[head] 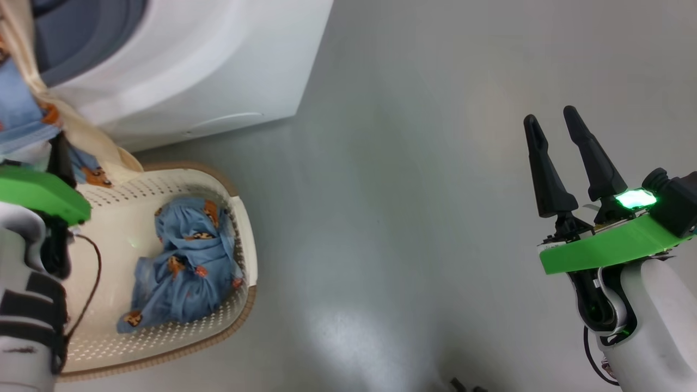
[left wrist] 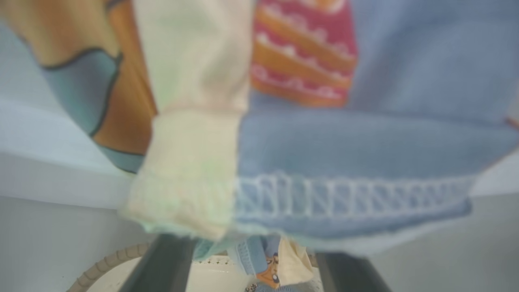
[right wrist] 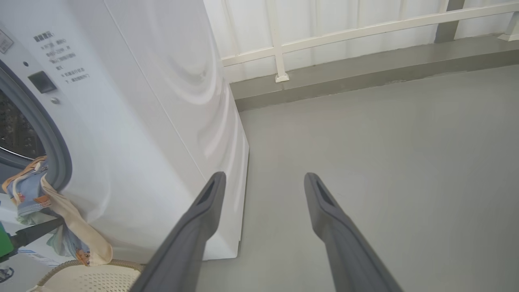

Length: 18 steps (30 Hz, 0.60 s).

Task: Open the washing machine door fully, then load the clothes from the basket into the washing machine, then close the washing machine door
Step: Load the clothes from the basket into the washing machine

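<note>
Left gripper (left wrist: 249,246): fingers spread wide, released. Cream-and-blue clothes (left wrist: 284,142) hang across the fingers from the washing machine (head: 207,65) opening, and their lower end reaches the basket (head: 246,245) rim.

Right gripper (head: 551,116): fingers apart, holding nothing, above the grey floor (head: 425,218), well apart from the machine.

A blue garment (head: 185,267) lies bunched inside the basket, which stands just beside the machine's front.

Washing machine (head: 190,65) at 11 o'clock — basket (head: 246,239) before it at 8 o'clock, clothes (head: 185,261) inside. One garment (head: 81,136) hangs from the machine's opening down to the basket's far rim. Right gripper (head: 551,117) at 3 o'clock — above floor (head: 408,218), well apart.
</note>
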Tool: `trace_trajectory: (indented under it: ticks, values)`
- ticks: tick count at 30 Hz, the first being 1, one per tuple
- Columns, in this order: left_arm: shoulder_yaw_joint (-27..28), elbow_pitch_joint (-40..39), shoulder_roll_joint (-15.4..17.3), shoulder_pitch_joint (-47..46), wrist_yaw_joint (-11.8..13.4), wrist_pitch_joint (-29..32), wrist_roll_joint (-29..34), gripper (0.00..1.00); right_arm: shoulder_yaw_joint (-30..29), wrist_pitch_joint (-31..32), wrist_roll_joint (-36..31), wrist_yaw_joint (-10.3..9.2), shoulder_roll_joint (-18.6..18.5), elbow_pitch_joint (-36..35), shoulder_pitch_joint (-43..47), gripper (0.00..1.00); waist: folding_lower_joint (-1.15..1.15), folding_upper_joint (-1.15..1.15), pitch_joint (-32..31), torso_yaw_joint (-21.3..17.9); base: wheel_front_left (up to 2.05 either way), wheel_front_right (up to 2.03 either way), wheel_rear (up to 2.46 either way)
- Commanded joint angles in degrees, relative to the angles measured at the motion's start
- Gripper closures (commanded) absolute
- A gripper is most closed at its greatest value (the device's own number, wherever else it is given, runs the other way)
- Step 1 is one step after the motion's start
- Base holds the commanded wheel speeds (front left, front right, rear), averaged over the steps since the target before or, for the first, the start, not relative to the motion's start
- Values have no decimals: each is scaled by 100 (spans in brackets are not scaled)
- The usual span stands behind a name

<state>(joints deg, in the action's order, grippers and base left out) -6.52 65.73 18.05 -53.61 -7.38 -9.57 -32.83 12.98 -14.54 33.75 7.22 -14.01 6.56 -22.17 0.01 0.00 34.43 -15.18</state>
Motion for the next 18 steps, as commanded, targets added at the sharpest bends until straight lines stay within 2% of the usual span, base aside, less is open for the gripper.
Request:
trace_trajectory:
  ticks: [1, 10, 11, 12, 18]
  values:
    - [104, -26, 280, -99, -10, -47, -46, 0, 53, -46, -61, 26, -45, -134, 39, 0, -1, 0, 138, -106, 0, 0, 0]
    - [70, 175, 355, -459, -10, -308, -107, 0, 27, -46, -80, 26, -49, -134, -21, 0, -1, 0, 233, -103, 0, 0, 0]
    - [64, 199, 349, -471, -10, -336, -109, 8, 28, -46, -83, 26, -49, -127, -25, 0, -1, 0, 230, -97, 0, 0, 0]
    - [53, 218, 338, -471, -10, -357, -114, 100, 27, -46, -86, 26, -50, -120, -28, 0, -1, 0, 226, -88, 0, 0, 0]
    - [-39, 248, 262, -363, -10, -458, -156, 100, 43, -46, -90, 26, -64, -80, -38, 0, -1, 0, 96, 8, 0, 0, 0]
